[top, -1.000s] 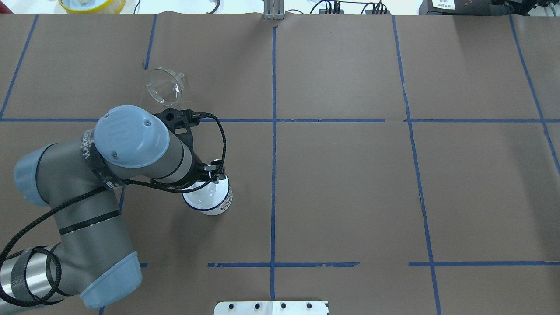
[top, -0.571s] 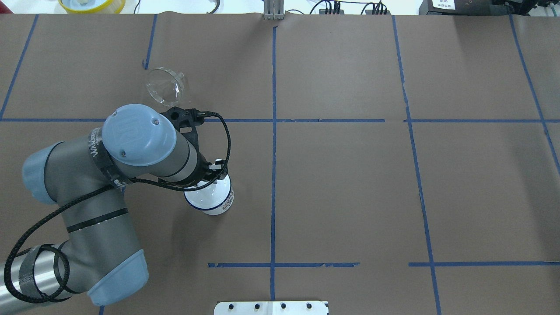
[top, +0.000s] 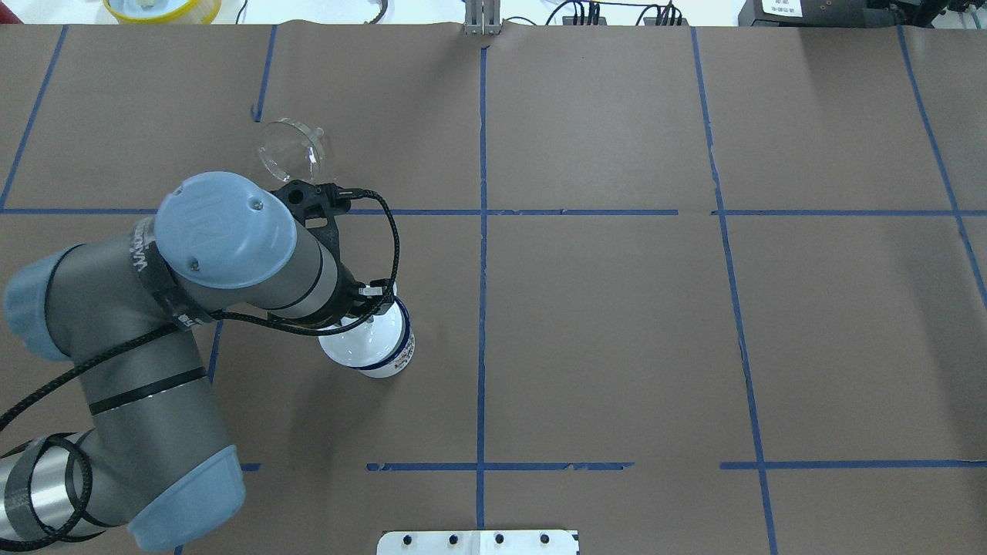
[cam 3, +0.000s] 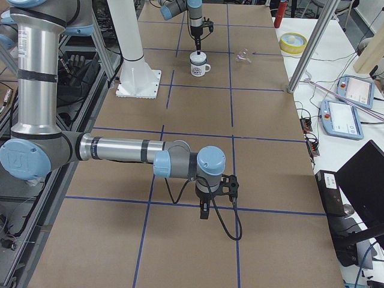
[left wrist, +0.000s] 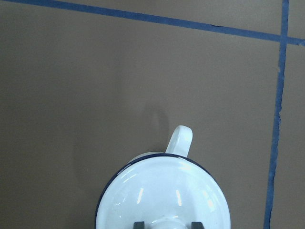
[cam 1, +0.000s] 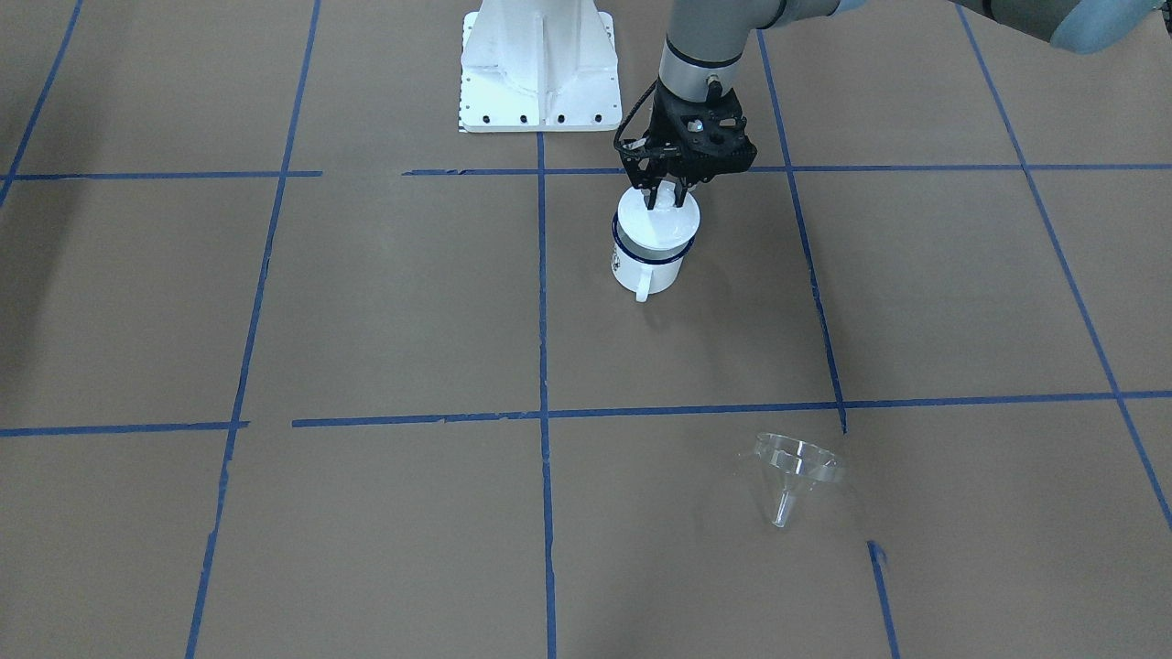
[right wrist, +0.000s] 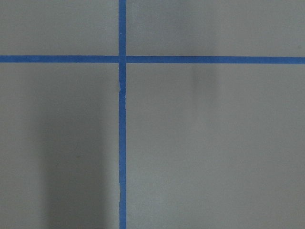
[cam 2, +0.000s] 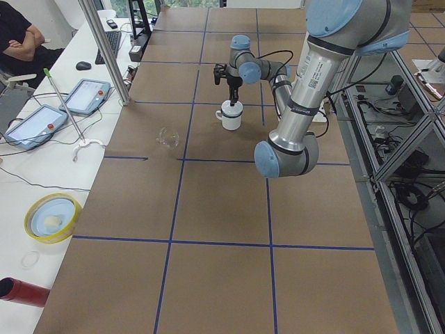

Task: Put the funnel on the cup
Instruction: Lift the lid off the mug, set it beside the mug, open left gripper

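Note:
The cup (cam 1: 645, 263) is a white enamel mug with a dark blue rim, standing upright with its handle (left wrist: 180, 140) pointing away from the robot. A white round lid (cam 1: 661, 224) covers its mouth. My left gripper (cam 1: 666, 196) is directly above it and shut on the lid's knob, which shows between the fingers in the left wrist view (left wrist: 167, 223). The clear funnel (cam 1: 795, 476) lies tilted on the paper, apart from the cup, on its far side (top: 291, 150). My right gripper (cam 3: 204, 211) hangs over bare paper far from both; it is open.
Brown paper with blue tape lines (top: 482, 212) covers the table. The robot's white base plate (cam 1: 537, 64) is in front of the cup, to its right. A yellow bowl (top: 162, 8) sits beyond the far left edge. Operator pendants (cam 2: 35, 125) lie on the side table.
The left arm's elbow and shoulder joints have shifted a little to the left. The gripper has closed on the lid over the cup. The funnel has not moved.

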